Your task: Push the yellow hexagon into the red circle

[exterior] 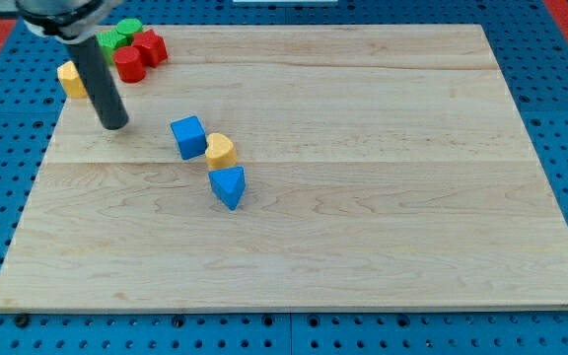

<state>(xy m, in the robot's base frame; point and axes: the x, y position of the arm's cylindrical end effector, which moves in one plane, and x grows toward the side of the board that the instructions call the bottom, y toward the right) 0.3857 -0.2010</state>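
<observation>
The yellow hexagon [71, 80] sits near the board's top left edge, partly hidden behind my rod. The red circle [129, 65] lies just to its right, a short gap away. My tip [113, 124] rests on the board below and to the right of the yellow hexagon, below the red circle, touching neither.
A red star-like block [150, 46] and two green blocks [121, 35] cluster at the top left beside the red circle. A blue cube [188, 137], a yellow heart block [221, 151] and a blue triangular block [228, 186] stand in a line left of centre. The wooden board [383, 197] lies on a blue pegboard.
</observation>
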